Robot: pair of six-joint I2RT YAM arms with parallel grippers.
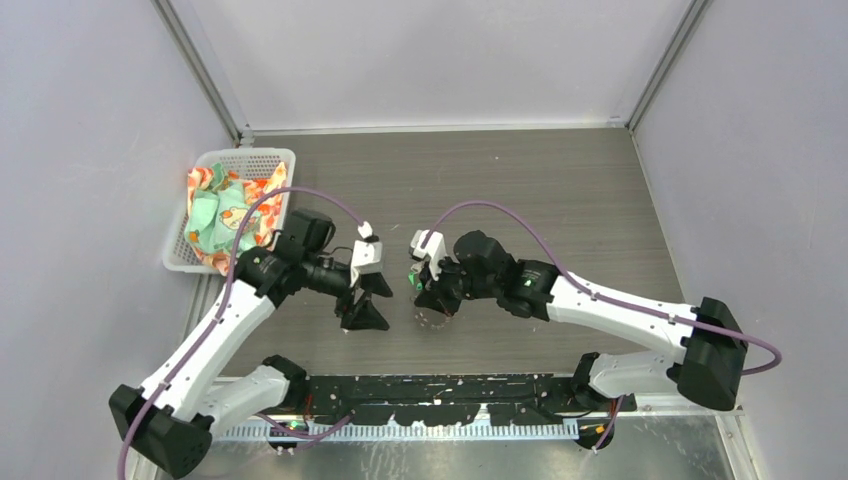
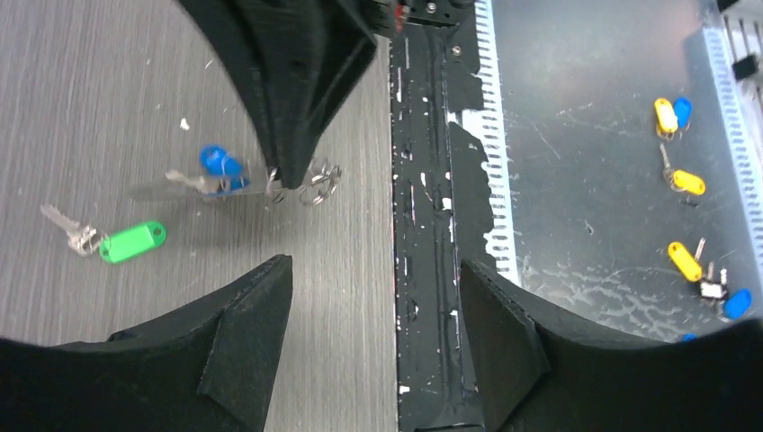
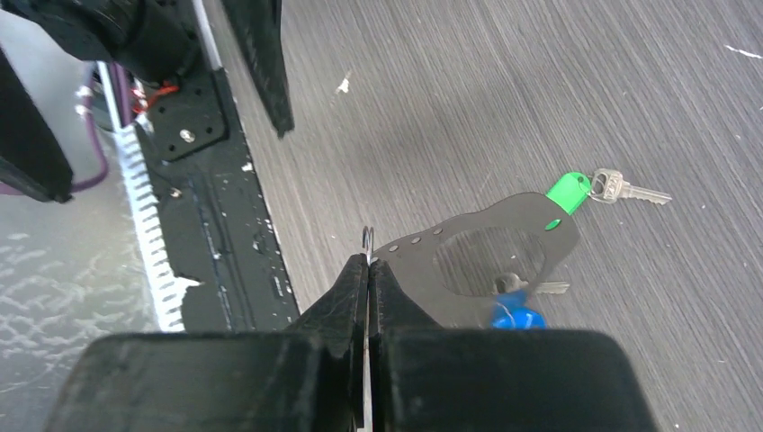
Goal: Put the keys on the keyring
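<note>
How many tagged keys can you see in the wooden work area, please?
2. The green-tagged key lies on the table; the blue-tagged key is near it, away from the right tool, which pinches a wire ring. Others might be hidden.

1. We're looking at a grey wood-grain table (image 1: 560, 190).
2. Far left, a white basket (image 1: 245, 153) sits on it, stuffed with patterned cloth (image 1: 215, 215).
3. Mid-table, the green-tagged key (image 2: 131, 242) lies flat, with the blue-tagged key (image 2: 220, 166) near it.
4. A black strip (image 1: 440, 385) runs along the near edge.
</note>
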